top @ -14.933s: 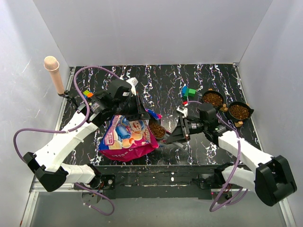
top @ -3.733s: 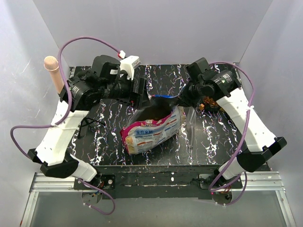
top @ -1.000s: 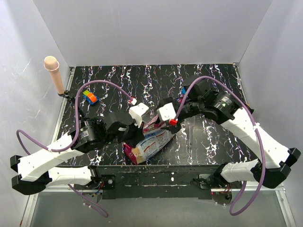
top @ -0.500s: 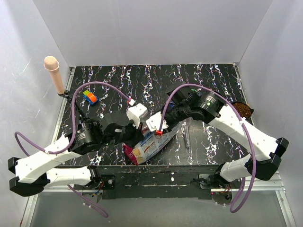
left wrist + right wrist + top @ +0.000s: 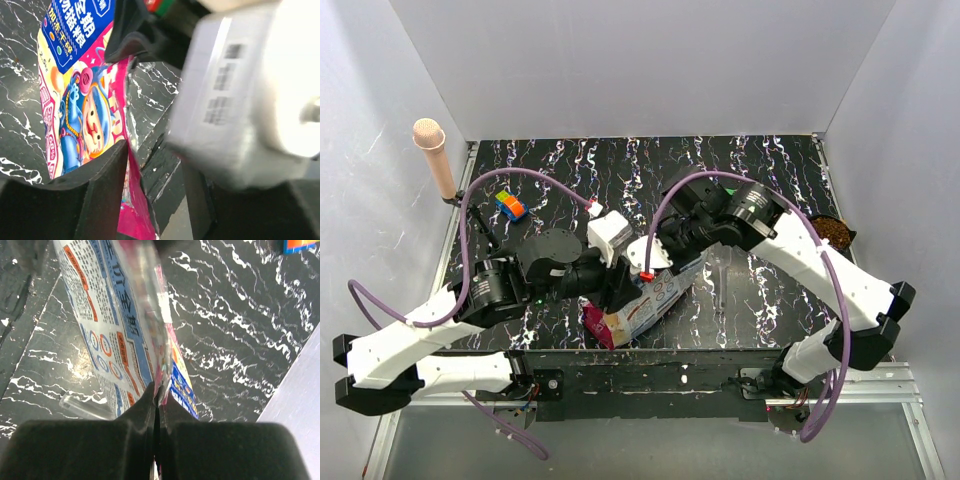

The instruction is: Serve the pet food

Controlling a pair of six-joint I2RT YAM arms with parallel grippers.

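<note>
The pet food bag [image 5: 125, 330] is pinched at its upper edge by the right gripper [image 5: 156, 410], whose two fingers are pressed flat together on the foil. The left gripper [image 5: 155, 170] has its jaws standing apart; the bag's pink side edge runs up between them and lies against one finger, with no squeeze on it that I can see. From above, the bag [image 5: 655, 300] slants at the near middle of the table [image 5: 570, 170], its bottom corner close to the front edge and its top lifted by the right gripper [image 5: 655, 268].

Further out, a black bowl [image 5: 830, 232] at the right edge shows brown kibble inside, so that serving looks done. Any other bowls are hidden behind the right arm, so I cannot tell whether more remain. What seems left is pinching the bag's edge shut, then setting the bag down and letting go. Toy blocks [image 5: 507, 205] sit well apart at the far left.
</note>
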